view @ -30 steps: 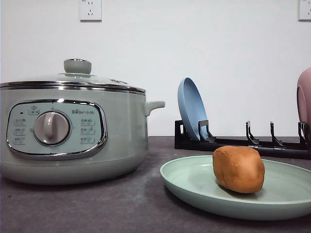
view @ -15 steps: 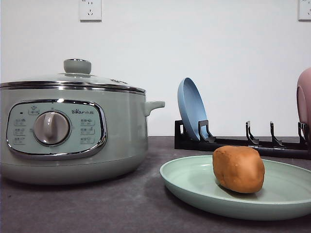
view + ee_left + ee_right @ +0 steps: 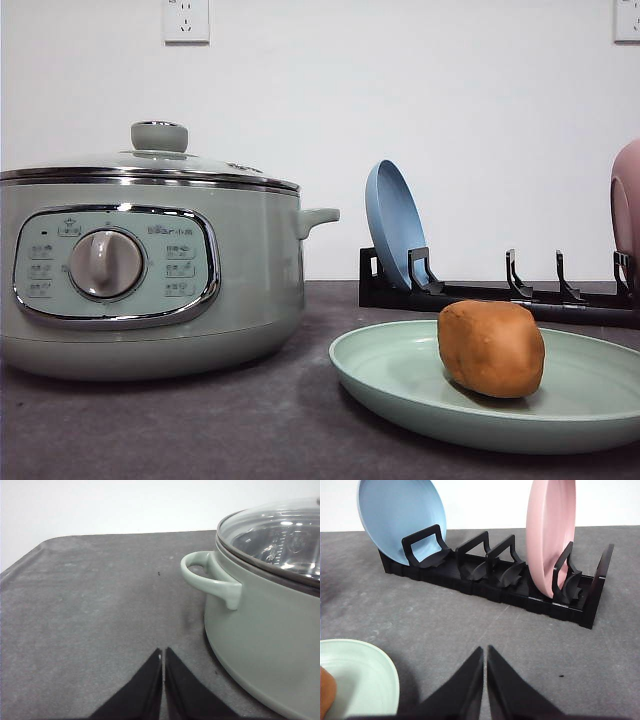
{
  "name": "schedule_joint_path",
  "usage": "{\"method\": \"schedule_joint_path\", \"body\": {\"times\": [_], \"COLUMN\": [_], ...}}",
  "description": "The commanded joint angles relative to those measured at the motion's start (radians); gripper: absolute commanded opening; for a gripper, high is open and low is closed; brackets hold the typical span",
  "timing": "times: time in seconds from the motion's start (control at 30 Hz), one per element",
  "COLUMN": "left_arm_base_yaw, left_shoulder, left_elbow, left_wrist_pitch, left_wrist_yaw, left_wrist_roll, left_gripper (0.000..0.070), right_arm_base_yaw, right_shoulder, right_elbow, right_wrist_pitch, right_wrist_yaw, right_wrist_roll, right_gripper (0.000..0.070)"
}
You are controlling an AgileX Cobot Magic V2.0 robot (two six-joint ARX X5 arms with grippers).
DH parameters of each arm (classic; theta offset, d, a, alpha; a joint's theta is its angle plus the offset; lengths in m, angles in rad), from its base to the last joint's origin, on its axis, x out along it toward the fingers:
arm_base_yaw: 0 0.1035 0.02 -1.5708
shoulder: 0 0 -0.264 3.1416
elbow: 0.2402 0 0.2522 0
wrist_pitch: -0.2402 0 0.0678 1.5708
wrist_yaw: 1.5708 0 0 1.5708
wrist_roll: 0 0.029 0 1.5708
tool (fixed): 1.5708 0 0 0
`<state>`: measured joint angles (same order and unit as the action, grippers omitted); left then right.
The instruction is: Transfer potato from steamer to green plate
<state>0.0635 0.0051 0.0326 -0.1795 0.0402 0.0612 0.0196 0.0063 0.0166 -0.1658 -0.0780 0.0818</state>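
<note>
Nearest, the potato (image 3: 491, 348) rests on the green plate (image 3: 400, 375), on the bench (image 3: 200, 420). Left of the plate stands the steamer (image 3: 150, 270), lid on. Beyond, a rack (image 3: 500, 292) holds a blue plate (image 3: 393, 225) upright. Left gripper (image 3: 163, 654) and right gripper (image 3: 485, 651) appear closed, fingertips nearly touching, holding nothing.

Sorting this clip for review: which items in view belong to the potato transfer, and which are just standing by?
Belongs to the job:
potato, resting on the green plate
steamer, lid on

Standing by:
blue plate, upright in the black rack
pink plate, upright in the same rack
wall sockets
</note>
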Motion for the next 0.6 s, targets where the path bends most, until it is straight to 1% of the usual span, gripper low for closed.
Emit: {"method": "schedule_joint_path", "body": {"times": [0.0,0.57], "left_arm_base_yaw": [0.002,0.002], "left_shoulder": [-0.002,-0.002], "left_elbow": [-0.021,-0.021], "left_wrist_pitch": [-0.008,-0.008], "left_wrist_yaw": [0.0,0.0], "left_wrist_roll": [-0.002,-0.002], "left_gripper": [0.0,0.0], "right_arm_base_yaw": [0.003,0.003], "right_shoulder": [-0.003,-0.003], "right_elbow": [-0.005,-0.005], "right_wrist_pitch": [0.008,0.008], "right_wrist_yaw": [0.0,0.0], "right_wrist_roll": [-0.001,-0.001], "right_gripper": [0.0,0.0]}}
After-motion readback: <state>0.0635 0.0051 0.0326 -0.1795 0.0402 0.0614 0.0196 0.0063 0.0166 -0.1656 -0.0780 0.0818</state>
